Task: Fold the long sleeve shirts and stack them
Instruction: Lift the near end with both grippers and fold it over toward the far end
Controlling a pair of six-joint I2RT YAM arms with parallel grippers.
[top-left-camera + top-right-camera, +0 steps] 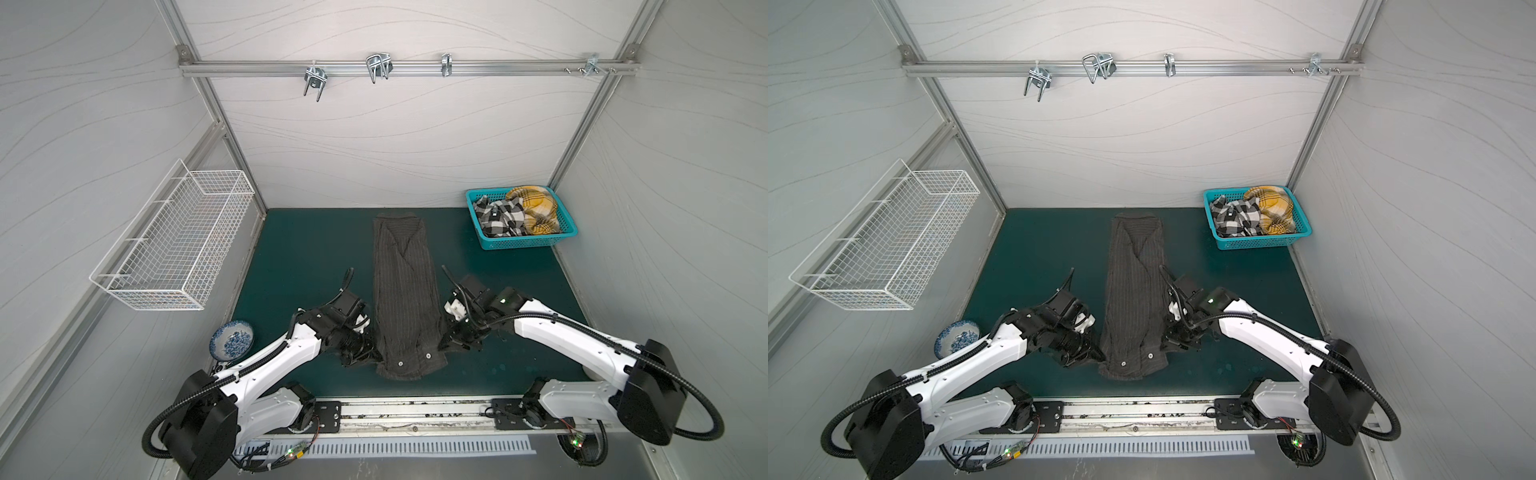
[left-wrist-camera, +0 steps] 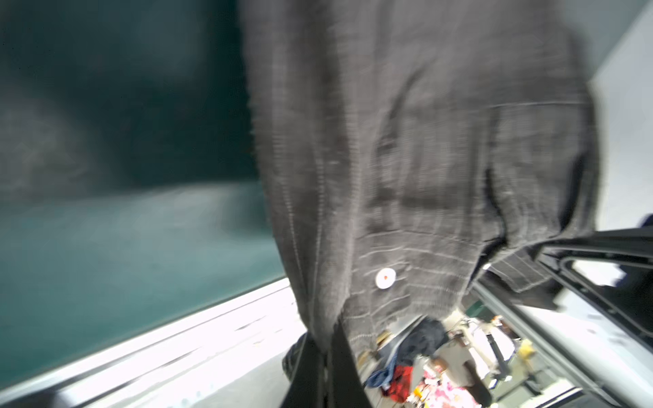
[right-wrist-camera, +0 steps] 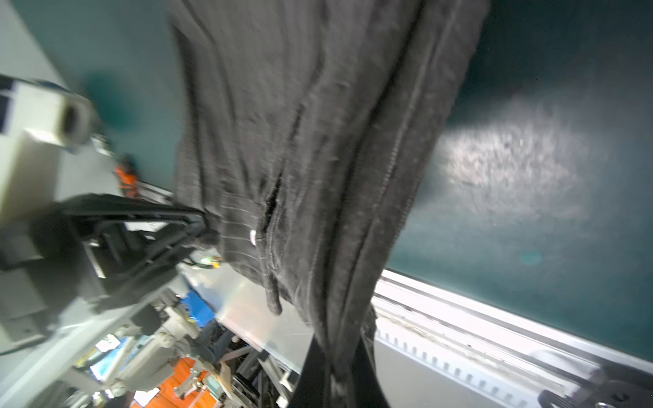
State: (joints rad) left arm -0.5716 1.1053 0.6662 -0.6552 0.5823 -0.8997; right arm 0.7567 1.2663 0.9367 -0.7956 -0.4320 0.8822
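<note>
We see the charcoal pinstriped shirt [image 1: 405, 291] [image 1: 1136, 291] folded into a long narrow strip down the middle of the green mat [image 1: 303, 257]. Its long axis runs straight from the near edge toward the back wall. The far end lies flat close to that wall and shows a slanting overlap of cloth. The near end carries two pale buttons [image 1: 400, 363] and points at the arm bases. We cannot tell which end holds the collar. The left gripper [image 1: 376, 358] [image 1: 1100, 357] is at the near left corner of the strip, and the right gripper [image 1: 442, 343] [image 1: 1165, 343] is at the near right edge, slightly farther in. In the left wrist view the dark cloth gathers down into the closed fingers [image 2: 339, 371], so that pincer is clamped on the shirt with a button [image 2: 385, 278] just beyond it. In the right wrist view the fabric likewise bunches between closed fingers [image 3: 367, 374], so that pincer also grips the shirt. Both wrist views are blurred. Well apart, in the far right corner of the mat, a teal basket [image 1: 486, 243] holds the crumpled black-and-white plaid shirt [image 1: 496, 218] and, beside it, the yellow plaid shirt [image 1: 536, 208]. A blue-and-white bowl [image 1: 231, 338] sits at the mat's near left edge, and a white wire basket [image 1: 174, 249] hangs on the left wall.
</note>
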